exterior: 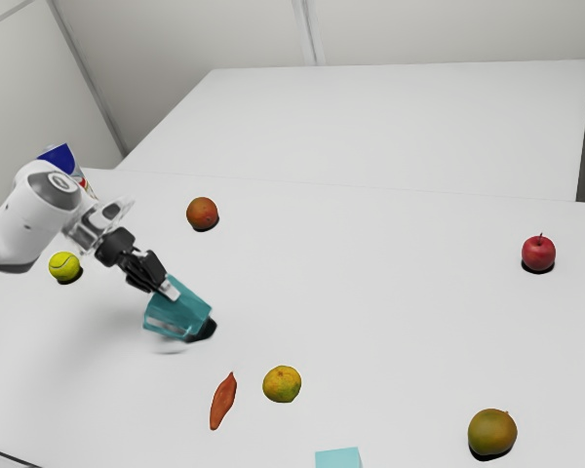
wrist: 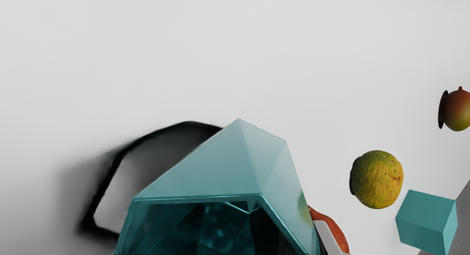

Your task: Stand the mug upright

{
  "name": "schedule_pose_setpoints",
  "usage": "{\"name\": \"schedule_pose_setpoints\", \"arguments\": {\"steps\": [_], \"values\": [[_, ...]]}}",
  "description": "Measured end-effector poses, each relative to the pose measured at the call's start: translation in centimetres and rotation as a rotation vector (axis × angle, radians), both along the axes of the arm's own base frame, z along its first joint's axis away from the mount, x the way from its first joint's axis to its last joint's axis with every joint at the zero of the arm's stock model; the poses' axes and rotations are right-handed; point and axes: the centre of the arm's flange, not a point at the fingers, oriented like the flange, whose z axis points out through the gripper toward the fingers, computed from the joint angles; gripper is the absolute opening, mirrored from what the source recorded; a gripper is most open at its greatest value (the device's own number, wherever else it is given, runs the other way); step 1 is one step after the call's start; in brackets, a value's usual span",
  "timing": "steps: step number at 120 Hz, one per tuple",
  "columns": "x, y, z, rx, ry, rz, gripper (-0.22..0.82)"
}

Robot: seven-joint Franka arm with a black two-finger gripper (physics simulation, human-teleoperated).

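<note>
the table (exterior: pixel 390 292) is viewed from the arm's (exterior: pixel 39 219) side, set well back and angled down, in the exterior view, while the wrist view is aimed down closely over the mug (exterior: pixel 178 310), with mug, orange root (exterior: pixel 223 401), citrus (exterior: pixel 282 384) and teal block (exterior: pixel 338 458) shared by both.

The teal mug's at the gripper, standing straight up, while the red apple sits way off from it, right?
Not straight up: the exterior view shows the teal mug tilted at the gripper. The red apple does sit well away.
</note>
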Motion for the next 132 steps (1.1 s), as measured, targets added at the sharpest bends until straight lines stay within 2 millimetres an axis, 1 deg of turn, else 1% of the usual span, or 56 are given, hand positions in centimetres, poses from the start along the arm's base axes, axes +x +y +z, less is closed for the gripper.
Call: {"name": "schedule_pose_setpoints", "arguments": {"steps": [19,38,47,66,76,83,91,111,132], "values": [[0.4,-1.5,2.0,0.036,-0.046,-0.039,-0.16],[1.4,-4.6,5.3,0.156,-0.144,-0.124,-0.17],[2.0,-6.2,6.2,0.229,-0.187,-0.174,-0.17],[2.7,-9.7,6.6,0.398,-0.251,-0.302,-0.18],[2.7,-11.6,6.1,0.473,-0.277,-0.368,-0.18],[2.6,-12.6,6.0,0.517,-0.301,-0.398,-0.18],[2.6,-13.0,5.9,0.559,-0.321,-0.419,-0.18],[2.6,-12.9,5.6,0.635,-0.348,-0.442,-0.18],[2.6,-14.2,5.1,0.676,-0.360,-0.479,-0.18]]}}
